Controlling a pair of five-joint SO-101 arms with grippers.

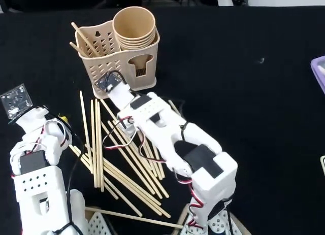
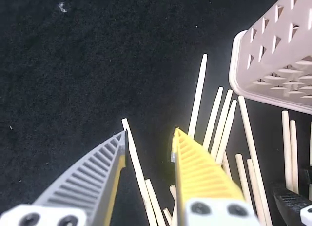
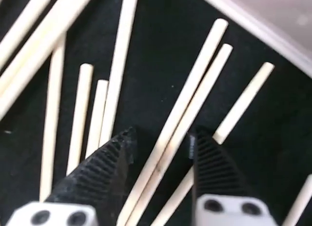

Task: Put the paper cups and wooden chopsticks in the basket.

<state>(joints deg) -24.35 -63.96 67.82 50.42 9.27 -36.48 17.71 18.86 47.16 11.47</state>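
A beige perforated basket [image 1: 119, 60] stands at the back of the black table, holding a stack of paper cups [image 1: 134, 24] and a few wooden chopsticks [image 1: 84, 39]. Many loose chopsticks [image 1: 96, 143] lie fanned out in front of it. My right arm [image 1: 152, 118] stretches over the pile toward the basket's base. My right gripper [image 3: 162, 134] is open, low over the table, with two parallel chopsticks [image 3: 180, 123] between its black fingers. My left gripper [image 2: 150, 132] is open at the pile's left edge, several chopsticks [image 2: 134, 157] lying below its fingers, the basket [image 2: 273, 65] ahead of it.
A purple container [image 1: 319, 70] shows at the table's right edge. One chopstick [image 1: 132, 217] lies crosswise near the arm bases. The black cloth is bare to the right of the basket and the right arm.
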